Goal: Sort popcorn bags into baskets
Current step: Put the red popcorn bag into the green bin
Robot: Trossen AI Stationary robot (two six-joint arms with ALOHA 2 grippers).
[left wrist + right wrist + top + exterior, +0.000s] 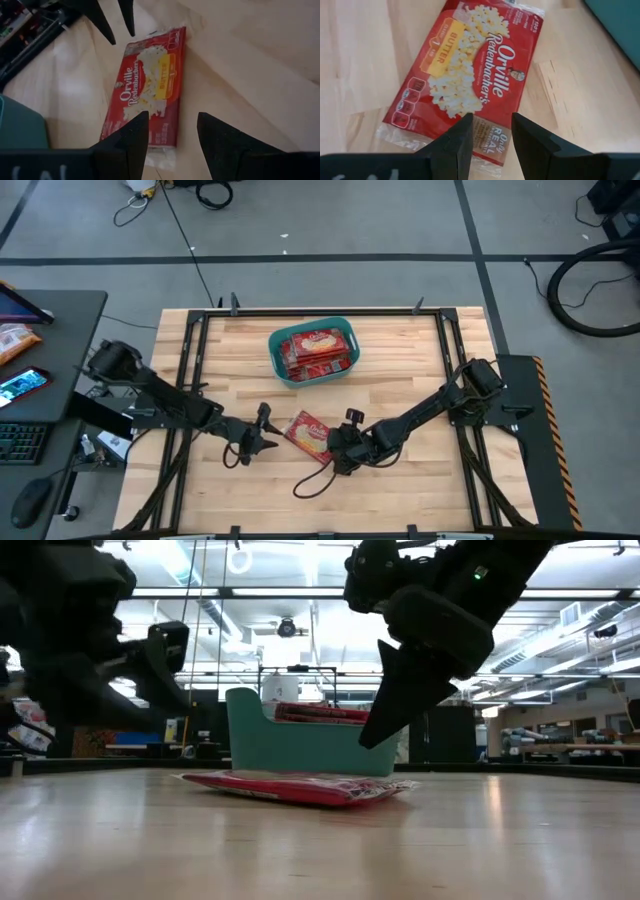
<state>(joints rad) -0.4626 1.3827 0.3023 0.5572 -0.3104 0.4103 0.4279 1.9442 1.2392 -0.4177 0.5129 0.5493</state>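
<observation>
One red popcorn bag [308, 433] lies flat on the wood table between my two grippers, also seen low [300, 787]. The teal basket [345, 340] stands near the table's far edge with several red bags [315, 352] inside it. My left gripper [268, 436] is open just left of the loose bag, its fingers near one short end [172, 135]. My right gripper [335, 448] is open at the bag's opposite end [492, 131] and hovers above it [385, 720]. Neither touches the bag.
A black cable [315, 480] loops from the right gripper, toward the near edge. The basket's wall [620, 25] is close beyond the bag. A desk with a keyboard and devices [25, 380] stands left of the table. Bare wood surrounds the bag.
</observation>
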